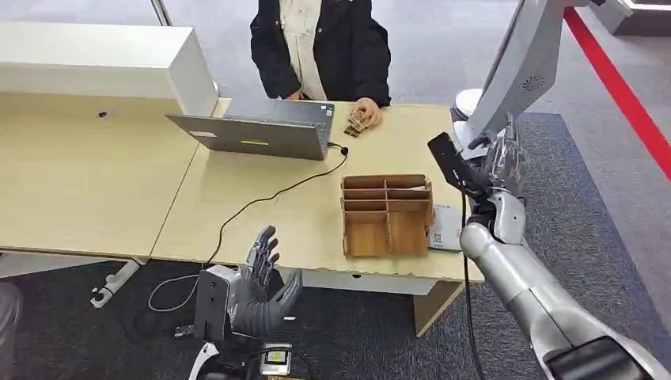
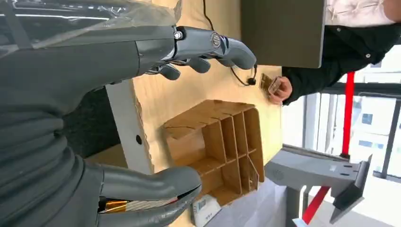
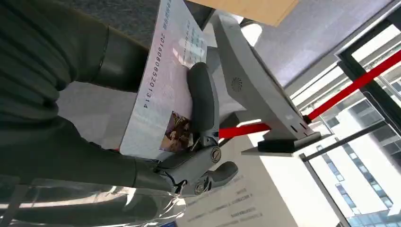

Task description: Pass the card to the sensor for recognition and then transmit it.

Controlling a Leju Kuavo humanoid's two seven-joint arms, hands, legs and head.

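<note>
- Card (image 3: 163, 94) sat in the right robot hand (image 1: 498, 170), pinned flat between the thumb (image 3: 202, 101) and the fingers behind it; its pale face carried a printed number and a small picture.
- That right robot hand was raised at about 3 o'clock of the scene, off the desk's right end, just beside the grey slanted sensor stand (image 1: 518, 67). I could not tell whether card and sensor touched.
- The left robot hand (image 1: 261, 285) hung released at about 7 o'clock, fingers spread and holding nothing, in front of the desk (image 1: 95, 190) edge and above the dark carpet.
- A wooden compartment tray (image 1: 388, 215) stood near the desk's front right corner, with a small white box (image 1: 445, 228) touching its right side.
- A grey laptop (image 1: 257, 131) lay open toward 12 o'clock, a black cable (image 1: 269, 198) trailing from it over the front edge.
- A person in a dark jacket (image 1: 320, 47) stood at 12 o'clock behind the desk, one hand (image 1: 365, 111) resting on the top over some small cards (image 1: 355, 124).
</note>
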